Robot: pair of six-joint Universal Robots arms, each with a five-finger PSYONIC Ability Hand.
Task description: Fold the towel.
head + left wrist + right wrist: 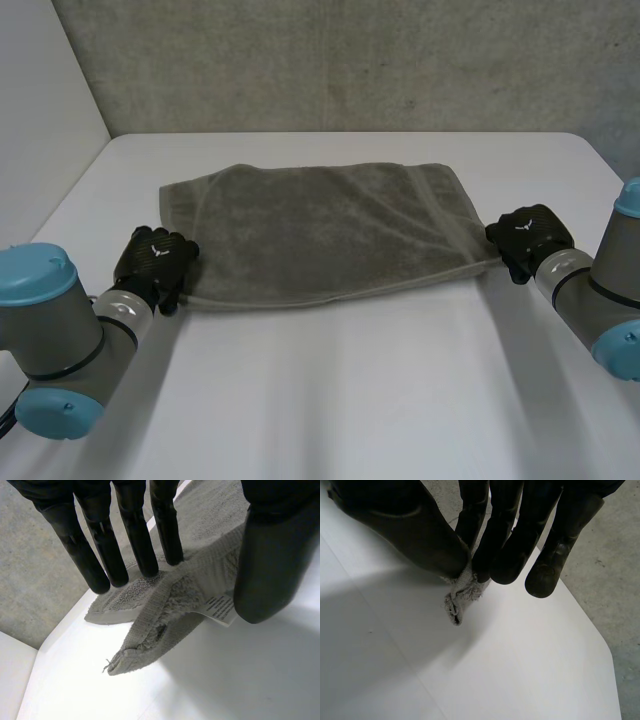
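Grey towel (320, 230) spread flat mid-counter, long side across, lying doubled. Near-left corner (165, 605) raised off surface, white label (220, 607) showing beneath. Left robot hand (155, 262) at that corner, straight fingers (135, 535) and thumb still apart around towel edge. Right robot hand (525, 240) at near-right corner, thumb and fingers (510, 540) pressed together on bunched tip of towel (460, 597). White counter (350, 390) under all.

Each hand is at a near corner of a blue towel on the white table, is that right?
Not blue: the head view shows a grey towel. The left hand and right hand are each at a near corner of it on the white table.
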